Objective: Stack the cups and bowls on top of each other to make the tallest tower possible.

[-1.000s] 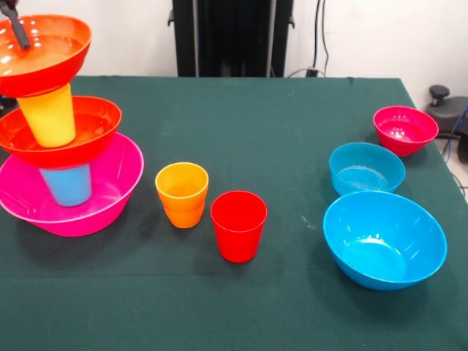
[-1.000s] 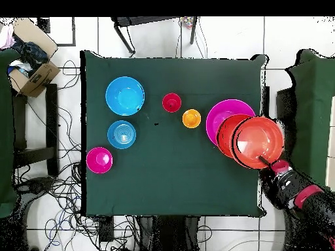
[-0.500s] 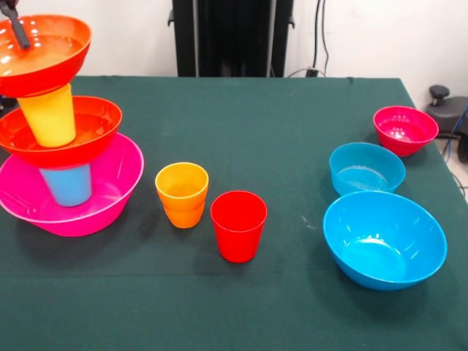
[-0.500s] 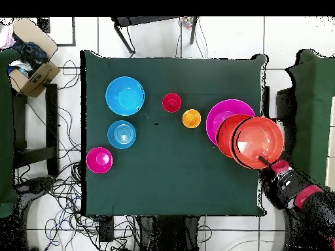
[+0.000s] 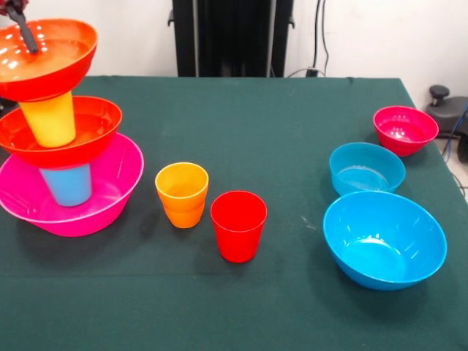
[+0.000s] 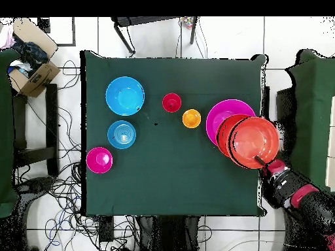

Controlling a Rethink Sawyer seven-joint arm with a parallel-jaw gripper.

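Observation:
The tower stands at the table's left in the front view: a large pink bowl (image 5: 110,183), a light blue cup (image 5: 67,184), an orange-red bowl (image 5: 91,121), a yellow cup (image 5: 50,121) and a second orange-red bowl (image 5: 55,55) on top, slightly tilted. My gripper (image 5: 20,25) is shut on the top bowl's far rim, with one finger inside the bowl. In the overhead view the gripper (image 6: 264,159) sits at the top bowl's (image 6: 254,138) edge. An orange cup (image 5: 182,194) and a red cup (image 5: 238,225) stand loose at mid-table.
A large blue bowl (image 5: 385,239), a small blue bowl (image 5: 366,167) and a small magenta bowl (image 5: 405,129) sit at the right. The black pedestal (image 5: 230,36) stands behind the table. My arm (image 6: 298,196) reaches in past the table's corner.
The top orange-red bowl, with my gripper on its rim, has shifted slightly right in the front view and sits a little lower on the yellow cup.

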